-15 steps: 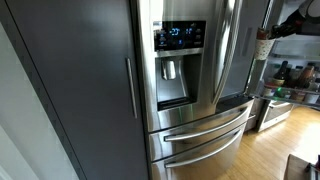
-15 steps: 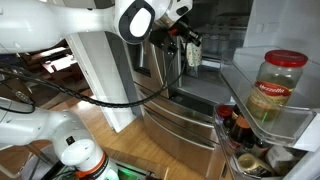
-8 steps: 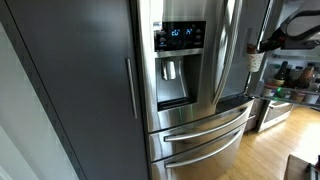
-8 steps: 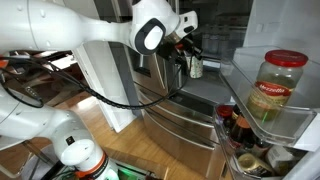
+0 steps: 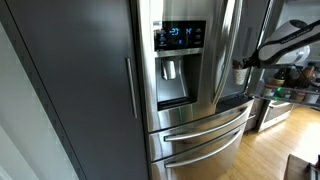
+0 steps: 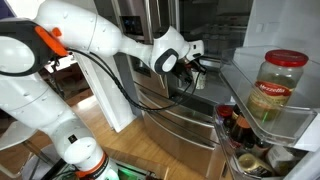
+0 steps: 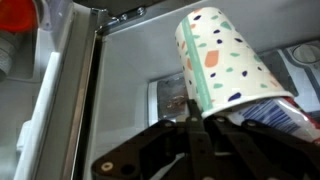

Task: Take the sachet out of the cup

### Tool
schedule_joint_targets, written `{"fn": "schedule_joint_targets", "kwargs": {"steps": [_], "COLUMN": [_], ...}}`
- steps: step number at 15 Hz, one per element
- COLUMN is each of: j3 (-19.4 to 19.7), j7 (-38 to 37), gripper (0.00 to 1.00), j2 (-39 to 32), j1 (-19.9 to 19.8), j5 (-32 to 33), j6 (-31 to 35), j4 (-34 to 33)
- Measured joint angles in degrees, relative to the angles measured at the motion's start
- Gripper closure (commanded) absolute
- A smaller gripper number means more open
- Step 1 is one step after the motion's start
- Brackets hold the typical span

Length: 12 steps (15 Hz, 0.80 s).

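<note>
A paper cup (image 7: 225, 65) with coloured speckles lies tilted across the wrist view, its wide end toward my fingers. A blue-and-white printed piece, apparently the sachet (image 7: 288, 113), shows at that wide end. My gripper (image 7: 200, 125) is shut on the cup. In an exterior view the gripper (image 5: 243, 72) holds the cup beside the steel fridge's right door. It also shows in an exterior view (image 6: 196, 72) in front of the open fridge. The sachet is too small to make out in both exterior views.
A steel fridge (image 5: 190, 110) with a water dispenser (image 5: 172, 65) fills an exterior view. An open door shelf holds a large jar (image 6: 268, 85) above several bottles (image 6: 240, 130). A fridge shelf (image 7: 130, 55) lies under the cup.
My arm has come down and toward the fridge with the cup in the gripper. The cup has stayed in my grip.
</note>
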State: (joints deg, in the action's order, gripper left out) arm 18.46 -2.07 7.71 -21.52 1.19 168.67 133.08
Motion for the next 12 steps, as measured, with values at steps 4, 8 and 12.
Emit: {"fn": "schedule_joint_targets", "kwargs": {"steps": [4,8,12], "j3": [-0.2,-0.1,-0.1], "j7": [2.1,2.0,2.0], "gripper": [0.96,0.96,0.99], "j2": [-5.6,-5.6,-5.8], "j1": [2.9,2.7,2.7], "j5": [-7.6,-7.3,-7.3], "j6": [3.3,3.3,3.3], "j4": [-1.8,-1.9,-1.9]}}
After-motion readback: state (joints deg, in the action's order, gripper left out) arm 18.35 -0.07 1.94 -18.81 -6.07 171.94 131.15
